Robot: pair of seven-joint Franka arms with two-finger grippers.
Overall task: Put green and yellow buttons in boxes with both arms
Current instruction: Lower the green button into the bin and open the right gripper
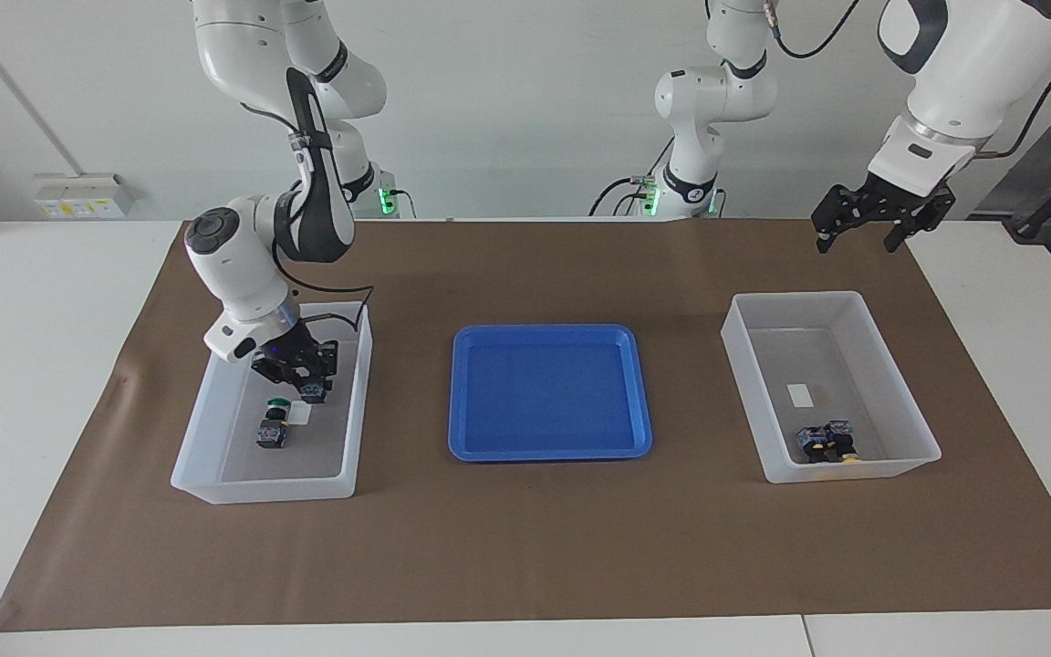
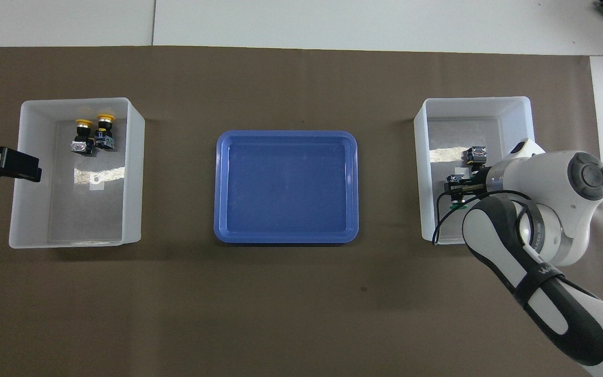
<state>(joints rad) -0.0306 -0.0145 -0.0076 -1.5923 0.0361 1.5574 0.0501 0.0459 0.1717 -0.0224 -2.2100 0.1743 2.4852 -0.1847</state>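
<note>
The right gripper (image 1: 306, 388) is down inside one box (image 1: 215, 429), its fingers clamped on a green button (image 1: 309, 391); another green button (image 1: 272, 429) lies just beside. The left gripper (image 1: 865, 239) hangs with fingers apart above the table near the second box (image 1: 900, 383), where two yellow buttons (image 1: 827, 443) lie.

The boxes (image 1: 351, 401) were translucent plastic; the blue tray (image 1: 548, 336) looked glossy plastic. The brown table cover (image 1: 525, 547) was matt, paper-like.

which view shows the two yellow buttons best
The overhead view: both yellow buttons show their caps side by side in the box at the left arm's end. In the facing view they form a dark clump with little yellow visible.
</note>
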